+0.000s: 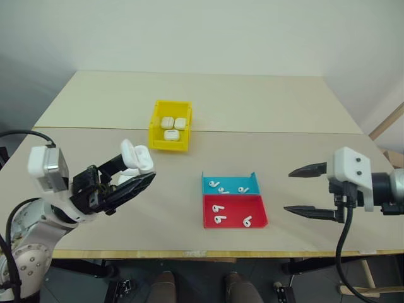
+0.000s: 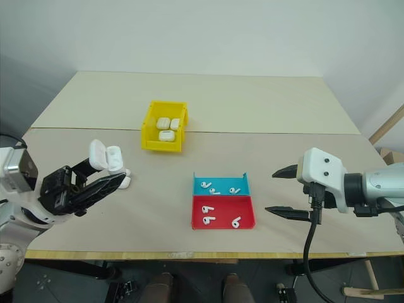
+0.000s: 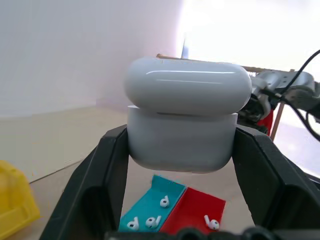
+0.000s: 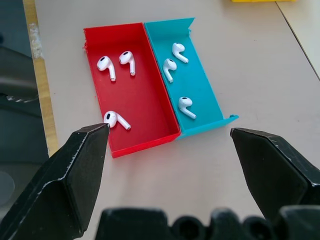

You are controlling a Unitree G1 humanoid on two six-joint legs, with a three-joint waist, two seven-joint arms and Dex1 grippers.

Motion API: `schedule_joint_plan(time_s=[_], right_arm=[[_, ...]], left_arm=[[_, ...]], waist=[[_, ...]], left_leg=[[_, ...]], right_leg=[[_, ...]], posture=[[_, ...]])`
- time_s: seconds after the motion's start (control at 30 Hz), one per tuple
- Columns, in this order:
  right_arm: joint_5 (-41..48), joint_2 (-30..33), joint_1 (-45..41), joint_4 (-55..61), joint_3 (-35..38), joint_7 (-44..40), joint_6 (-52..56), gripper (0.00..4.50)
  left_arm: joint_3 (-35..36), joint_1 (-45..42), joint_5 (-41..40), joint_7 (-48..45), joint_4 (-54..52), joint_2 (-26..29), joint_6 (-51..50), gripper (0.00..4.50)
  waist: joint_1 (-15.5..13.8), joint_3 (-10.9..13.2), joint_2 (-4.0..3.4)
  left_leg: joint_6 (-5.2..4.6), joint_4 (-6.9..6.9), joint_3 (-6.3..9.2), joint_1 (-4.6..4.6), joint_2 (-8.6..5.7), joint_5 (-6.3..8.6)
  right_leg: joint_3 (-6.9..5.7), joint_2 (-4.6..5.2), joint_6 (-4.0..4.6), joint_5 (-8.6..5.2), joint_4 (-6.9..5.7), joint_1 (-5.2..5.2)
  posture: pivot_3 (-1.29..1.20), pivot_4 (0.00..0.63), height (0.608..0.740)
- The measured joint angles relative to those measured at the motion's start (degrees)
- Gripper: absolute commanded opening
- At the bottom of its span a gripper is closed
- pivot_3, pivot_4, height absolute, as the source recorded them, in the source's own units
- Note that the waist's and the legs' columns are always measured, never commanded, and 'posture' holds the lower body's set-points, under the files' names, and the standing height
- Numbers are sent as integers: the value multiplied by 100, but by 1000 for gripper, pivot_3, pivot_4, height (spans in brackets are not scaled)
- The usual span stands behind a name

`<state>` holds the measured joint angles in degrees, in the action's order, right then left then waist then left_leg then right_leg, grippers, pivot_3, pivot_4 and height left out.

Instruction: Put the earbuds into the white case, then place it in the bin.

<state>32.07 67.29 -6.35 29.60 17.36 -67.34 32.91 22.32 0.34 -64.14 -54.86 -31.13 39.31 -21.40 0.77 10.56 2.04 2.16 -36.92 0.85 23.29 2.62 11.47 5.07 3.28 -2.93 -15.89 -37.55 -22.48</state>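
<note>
The left gripper (image 1: 134, 172) has its jaws clamped on the white case (image 3: 183, 124), lid flipped up, above the surface (image 1: 303, 101). The bin (image 1: 156, 131) sits farther back holding three cases. Earbuds (image 4: 116, 119) lie in the red tray (image 4: 145, 105) and blue tray (image 4: 200, 85), near the right gripper (image 1: 302, 190), whose jaws gape wide and empty.

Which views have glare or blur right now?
Left wrist view: strong backlight washes out the upper right, and a highlight streaks the white case; the trays behind look soft. Right wrist view: earbuds crisp, fingers slightly soft. Head views evenly lit.
</note>
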Motion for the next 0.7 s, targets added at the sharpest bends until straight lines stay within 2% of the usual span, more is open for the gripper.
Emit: schedule_joint_plan(time_s=[0.17,0.37,0.5,0.7], right_arm=[[-25,26,30,36,0,-56,0,4500],[67,426,-279,341,-169,-326,-1,4500],[-105,746,-786,615,-768,-745,-392,4500],[-801,579,-2290,648,-2250,-1224,-804,4500]], left_arm=[[-131,-104,129,-505,112,-13,3,2801],[-179,-193,321,-943,621,-362,184,2801],[-396,-234,365,-1193,811,-629,234,2801],[-682,-359,565,-1635,1077,-686,239,2801]], waist=[[6,0,0],[37,0,-3],[29,0,-2],[60,0,-3]], left_leg=[[0,0,0,0,1,0],[-1,0,0,-3,5,0],[-1,0,0,-1,8,1],[0,0,0,0,13,0]], right_leg=[[-1,0,-1,0,0,0],[-1,-4,-2,0,-1,0],[-2,-5,-5,-3,2,-2],[-2,-9,-6,-3,-1,-10]], posture=[[0,150,740],[0,150,740],[0,150,740],[0,150,740]])
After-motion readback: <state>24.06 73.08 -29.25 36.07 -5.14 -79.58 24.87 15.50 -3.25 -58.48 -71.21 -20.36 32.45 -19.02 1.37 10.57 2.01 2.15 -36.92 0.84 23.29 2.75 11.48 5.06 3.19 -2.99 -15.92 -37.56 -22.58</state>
